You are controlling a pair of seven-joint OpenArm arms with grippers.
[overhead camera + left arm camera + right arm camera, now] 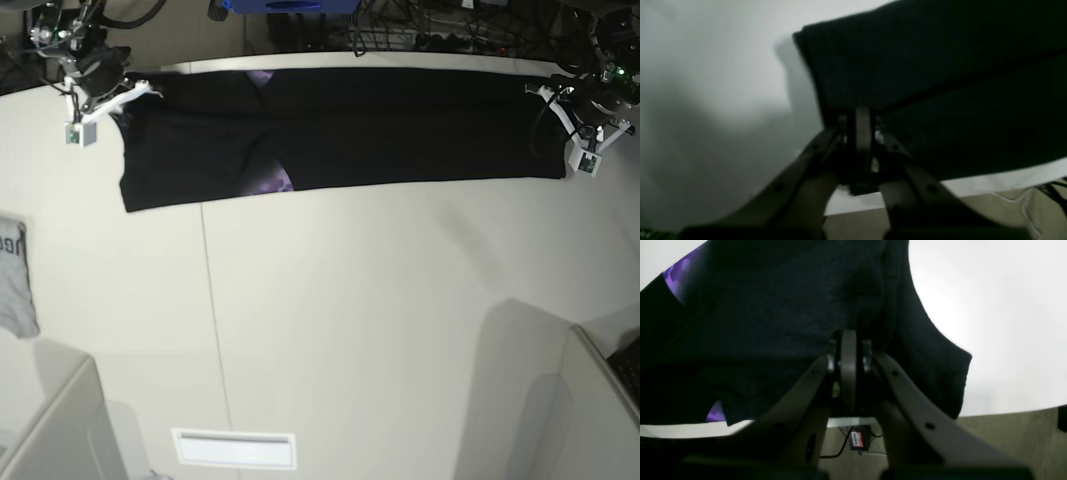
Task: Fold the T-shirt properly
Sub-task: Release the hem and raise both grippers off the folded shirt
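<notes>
The black T-shirt (380, 125) lies as a long folded strip along the table's far edge, with a bit of purple print (270, 180) showing at its lower hem. My left gripper (545, 95) is shut on the strip's right end. In the left wrist view the gripper (862, 116) pinches a corner of the black cloth (923, 66). My right gripper (130, 95) is shut on the strip's left end. In the right wrist view the gripper (848, 340) holds the dark cloth (773, 306), with purple print (676, 271) at the upper left.
A small grey garment with lettering (12, 275) lies at the table's left edge. A white slot plate (235, 448) sits near the front of the white table (350, 320). Grey partitions stand at both front corners. Cables and gear crowd the area behind the far edge.
</notes>
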